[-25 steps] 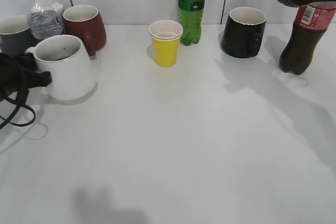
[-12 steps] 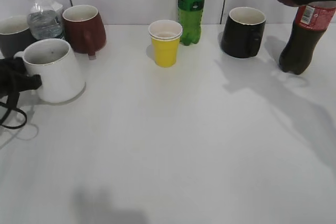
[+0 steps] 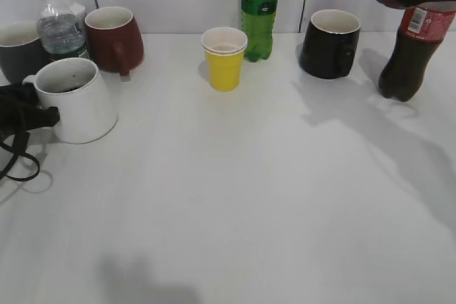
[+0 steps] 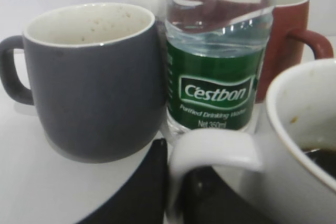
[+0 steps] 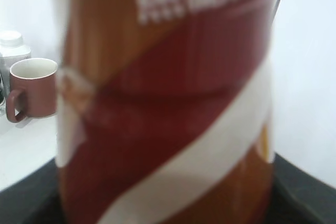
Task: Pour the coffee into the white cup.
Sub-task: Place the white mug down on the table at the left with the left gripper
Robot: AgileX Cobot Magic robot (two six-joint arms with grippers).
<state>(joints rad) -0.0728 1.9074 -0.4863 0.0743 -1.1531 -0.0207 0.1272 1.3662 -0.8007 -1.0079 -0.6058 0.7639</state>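
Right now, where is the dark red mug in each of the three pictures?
Exterior view: the dark red mug stands at the back left, beside the water bottle.
Left wrist view: it is at the upper right, partly hidden behind the bottle.
Right wrist view: it is at the left edge, left of the blurred cola bottle.
Shared landmark: the water bottle, next to the mug.

Counted on the table: four mugs, namely white mug (image 3: pixel 75 100) at 9 o'clock, grey mug (image 3: pixel 18 49) and maroon mug (image 3: pixel 114 39) at 10, black mug (image 3: pixel 330 43) at 1. One yellow paper cup (image 3: pixel 224 58) at 12. Three bottles: water bottle (image 3: pixel 58 25) at 10, green bottle (image 3: pixel 259 6) at 12, cola bottle (image 3: pixel 411 48) at 2.
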